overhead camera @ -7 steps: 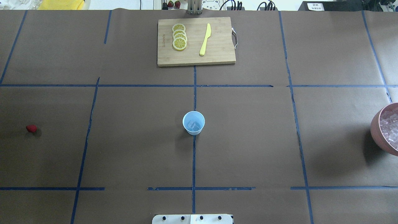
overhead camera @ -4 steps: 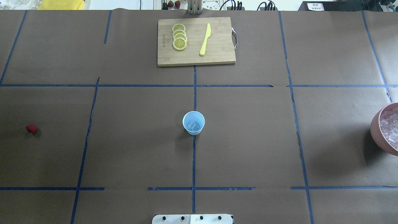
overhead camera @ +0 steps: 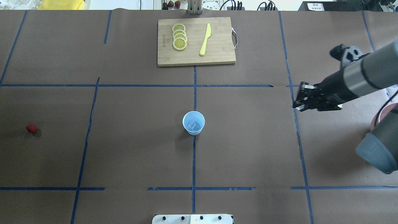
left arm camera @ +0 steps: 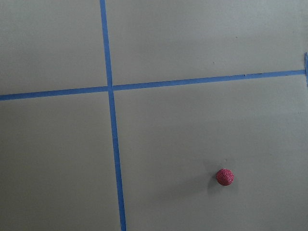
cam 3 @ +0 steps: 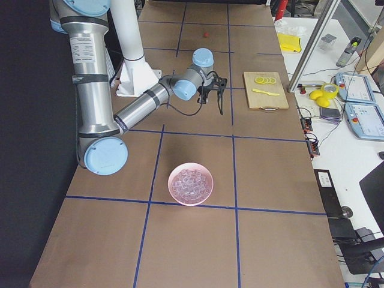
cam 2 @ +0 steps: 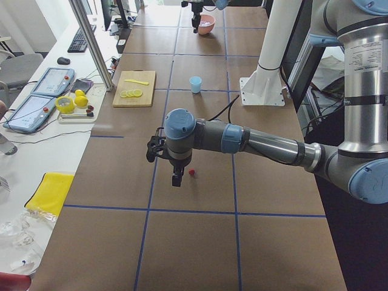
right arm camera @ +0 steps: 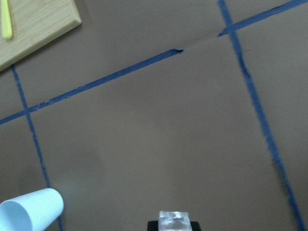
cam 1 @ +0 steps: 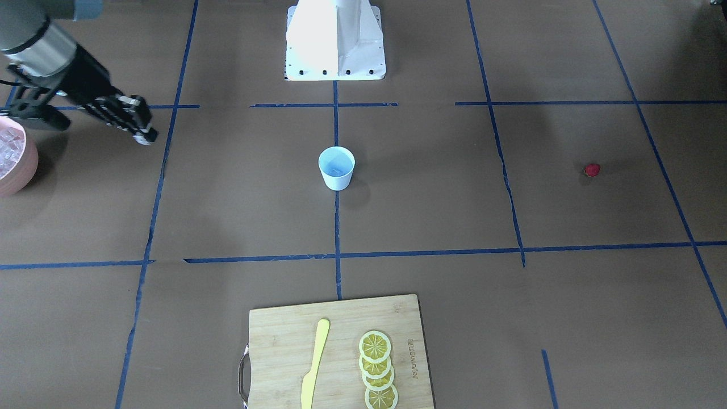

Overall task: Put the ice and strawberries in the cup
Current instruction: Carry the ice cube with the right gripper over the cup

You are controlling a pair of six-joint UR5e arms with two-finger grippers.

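The pale blue cup point(overhead camera: 193, 123) stands upright at the table's middle with ice point(overhead camera: 194, 125) inside; it also shows in the front view point(cam 1: 336, 167). My right gripper point(overhead camera: 299, 100) hangs above the table right of the cup, shut on a clear ice cube point(right arm camera: 174, 219). The red strawberry point(overhead camera: 31, 128) lies far left on the table, also in the left wrist view point(left arm camera: 224, 176). My left gripper point(cam 2: 176, 180) hovers just beside the strawberry point(cam 2: 192, 172); I cannot tell whether it is open.
A pink bowl point(cam 3: 191, 183) full of ice cubes stands at the table's right end, mostly hidden under my right arm in the overhead view. A wooden cutting board point(overhead camera: 217, 46) with lemon slices point(overhead camera: 179, 36) and a yellow knife point(overhead camera: 205, 39) lies at the far middle.
My right arm has come into the overhead view from the right and now covers most of the pink bowl. Cup and strawberry have not moved.
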